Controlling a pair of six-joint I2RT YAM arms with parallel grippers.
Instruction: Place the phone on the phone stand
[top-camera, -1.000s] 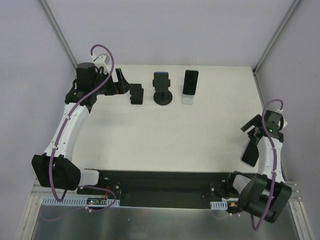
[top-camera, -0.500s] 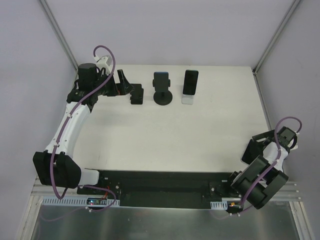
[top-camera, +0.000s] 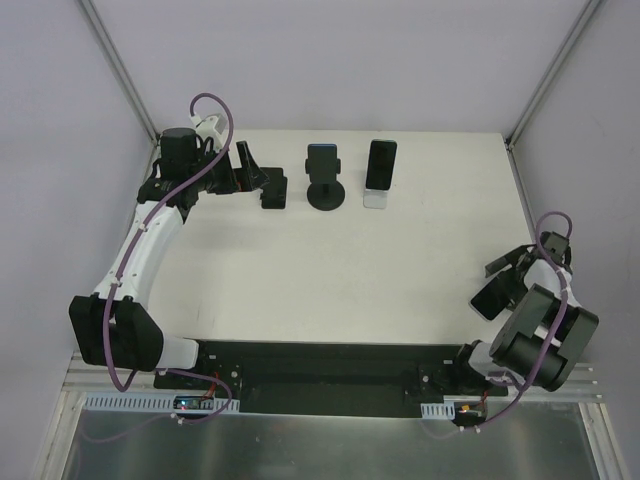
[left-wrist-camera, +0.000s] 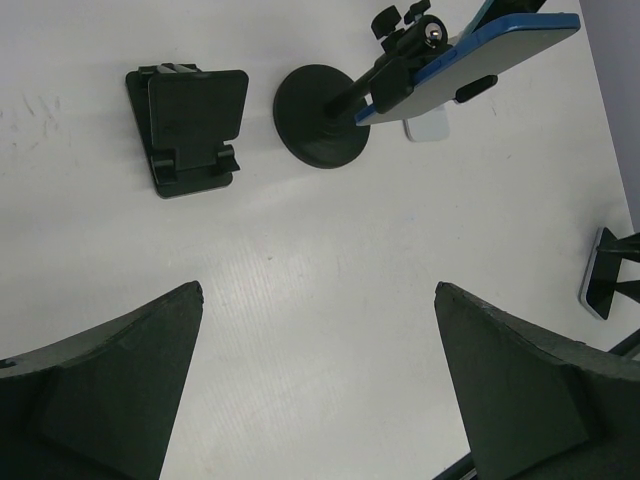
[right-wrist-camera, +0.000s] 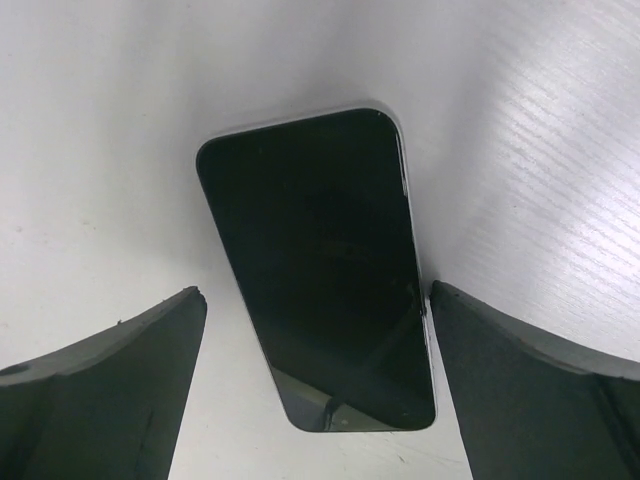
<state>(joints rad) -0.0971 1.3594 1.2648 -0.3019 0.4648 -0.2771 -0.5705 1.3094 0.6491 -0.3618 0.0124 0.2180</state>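
Observation:
A dark phone (right-wrist-camera: 320, 270) lies flat, screen up, on the white table near its right edge; it also shows in the top view (top-camera: 488, 299). My right gripper (right-wrist-camera: 315, 292) is open and straddles the phone's near end, with its right finger close against the phone's edge. It shows over the phone in the top view (top-camera: 503, 282). An empty black folding phone stand (left-wrist-camera: 188, 128) sits at the back left, also seen from above (top-camera: 273, 192). My left gripper (left-wrist-camera: 318, 288) is open and empty, just left of that stand in the top view (top-camera: 250, 172).
A round-base stand (top-camera: 327, 195) holds a blue-cased phone (left-wrist-camera: 470, 55) at the back centre. A white stand (top-camera: 377, 197) with a dark phone stands to its right. The table's right edge lies close beside my right gripper.
My right arm has folded down and its gripper has come low over the dark phone, fingers either side. My left gripper has shifted slightly right toward the black stand.

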